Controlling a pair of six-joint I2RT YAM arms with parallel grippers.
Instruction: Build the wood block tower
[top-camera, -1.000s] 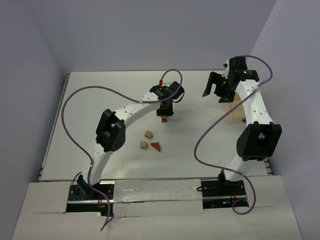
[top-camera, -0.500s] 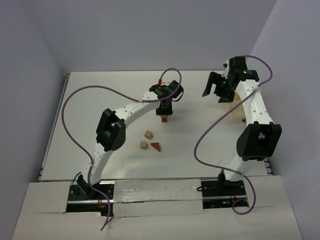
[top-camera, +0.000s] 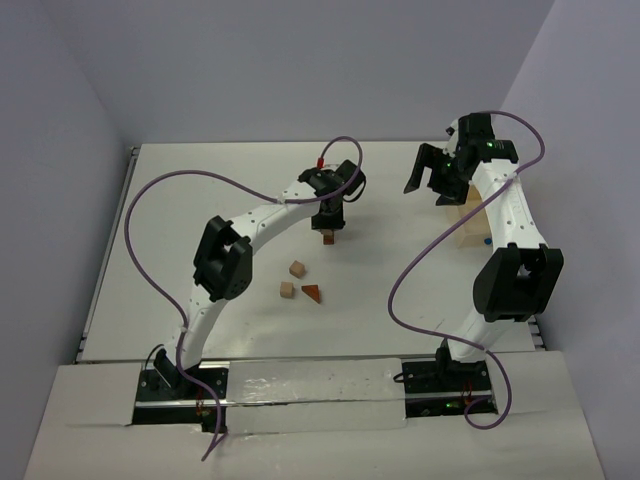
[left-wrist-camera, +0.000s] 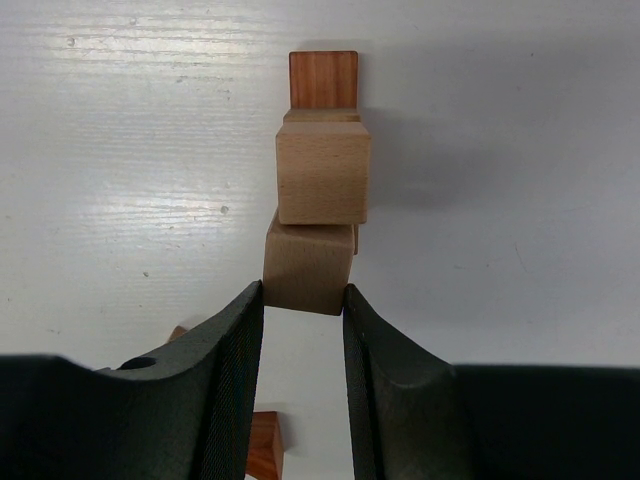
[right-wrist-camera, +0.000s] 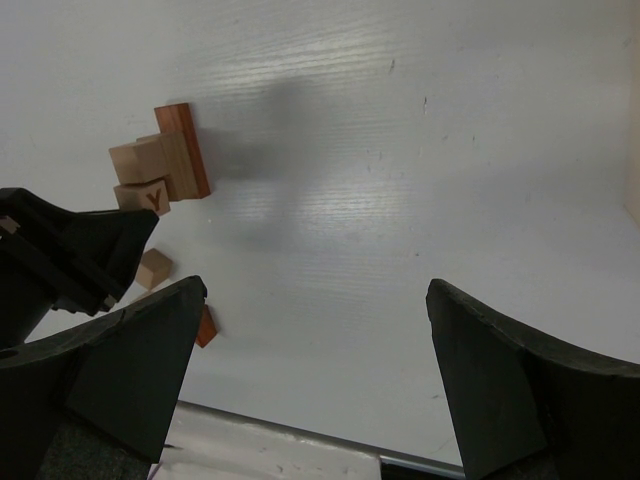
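No change noted — top tan cube (left-wrist-camera: 308, 262) gripped by left claw (left-wrist-camera: 303, 296) on tower (left-wrist-camera: 322, 165), unreleased; right claw (right-wrist-camera: 315, 300) gaping, idle.

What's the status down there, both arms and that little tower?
Left gripper shut on top tan block of the tower. Right gripper open, off to the side. Loose blocks lie apart, nothing blocking.

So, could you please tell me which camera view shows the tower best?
The left wrist view: the tower is large in mid-frame, each cube distinct, its top cube between the left fingers. In the top view it is a speck under the left arm; in the right wrist view it is small, near the left edge.
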